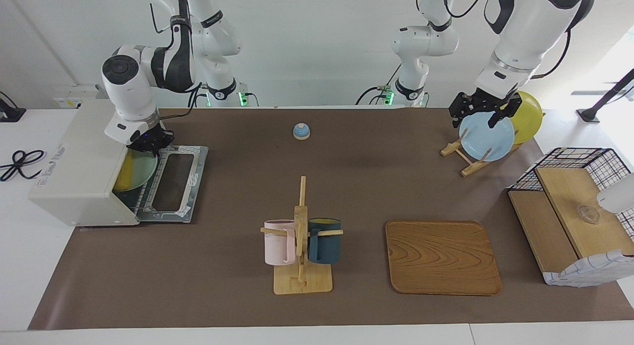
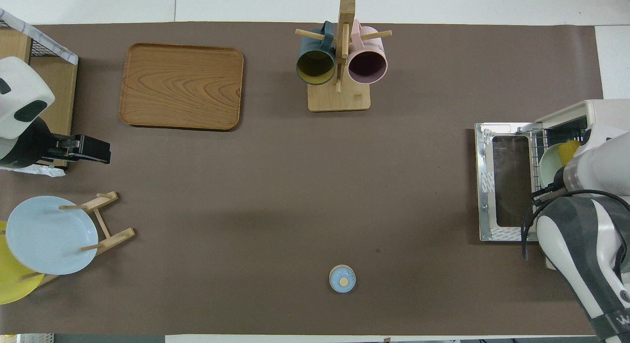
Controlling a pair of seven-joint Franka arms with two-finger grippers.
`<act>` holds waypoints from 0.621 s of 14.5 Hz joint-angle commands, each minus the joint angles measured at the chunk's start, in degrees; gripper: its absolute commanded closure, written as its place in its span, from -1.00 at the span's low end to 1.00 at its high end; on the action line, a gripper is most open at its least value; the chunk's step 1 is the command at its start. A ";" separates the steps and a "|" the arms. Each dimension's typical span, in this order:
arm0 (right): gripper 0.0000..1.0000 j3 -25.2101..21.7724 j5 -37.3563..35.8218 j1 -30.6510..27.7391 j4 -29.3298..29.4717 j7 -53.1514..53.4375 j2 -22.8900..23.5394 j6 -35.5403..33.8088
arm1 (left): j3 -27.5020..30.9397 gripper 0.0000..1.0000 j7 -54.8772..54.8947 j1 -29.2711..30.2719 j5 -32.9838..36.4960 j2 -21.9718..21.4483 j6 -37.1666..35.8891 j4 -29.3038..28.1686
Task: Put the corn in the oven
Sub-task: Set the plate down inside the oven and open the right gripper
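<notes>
The yellow corn (image 1: 125,175) (image 2: 571,147) lies on a pale green plate (image 1: 144,168) (image 2: 548,164). Both are mostly inside the off-white oven (image 1: 79,159) (image 2: 598,109) at the right arm's end of the table. The oven door (image 1: 173,184) (image 2: 507,185) lies dropped open. My right gripper (image 1: 147,146) is shut on the plate's rim at the oven mouth; in the overhead view the arm hides it. My left gripper (image 1: 476,118) (image 2: 107,155) waits open in the air between the plate rack and the wire basket.
A blue plate (image 1: 488,137) and a yellow plate (image 1: 527,116) stand in a wooden rack. A mug tree (image 1: 301,236) holds a pink and a dark blue mug. A wooden tray (image 1: 441,256), a small blue bell (image 1: 301,131) and a wire basket (image 1: 574,159) are also there.
</notes>
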 commanded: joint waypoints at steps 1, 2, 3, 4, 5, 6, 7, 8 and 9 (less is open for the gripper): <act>1.00 0.74 1.26 -1.60 -2.29 -1.40 -1.92 1.15 | -0.48 -1.00 -0.51 0.60 -0.91 -0.41 1.03 -0.46; 0.88 0.74 1.26 -1.86 -2.29 -1.40 -1.83 1.15 | -0.31 -1.00 -0.51 0.69 -1.61 -0.41 1.03 -0.46; 0.50 0.74 1.26 -1.86 -2.29 -1.40 -1.83 1.15 | -0.22 -1.00 -0.51 0.69 -2.49 -0.41 1.03 -0.46; 0.42 0.74 1.26 -1.86 -2.29 -1.31 -1.74 1.15 | -0.13 -1.00 -0.51 0.69 -2.58 -0.32 1.03 -0.46; 0.36 0.74 1.26 -1.86 -2.29 -1.31 -1.74 1.15 | -0.13 -1.00 -0.51 0.69 -2.58 -0.32 1.03 -0.46; 0.29 0.74 1.26 -1.86 -2.29 -1.31 -1.65 1.15 | -0.13 -1.00 -0.60 0.69 -2.50 -0.32 1.03 -0.46; 0.28 0.74 1.26 -1.86 -2.20 -1.31 -1.65 1.15 | -0.13 -1.00 -0.60 0.69 -2.50 -0.32 1.03 -0.38; 0.29 0.74 1.35 -1.86 -2.20 -1.23 -1.65 1.15 | -0.13 -1.00 -0.60 0.69 -2.50 -0.32 1.03 -0.37; 0.29 0.74 1.44 -1.78 -2.29 -1.23 -1.65 1.15 | -0.04 -1.00 -0.60 0.69 -2.50 -0.32 1.12 -0.37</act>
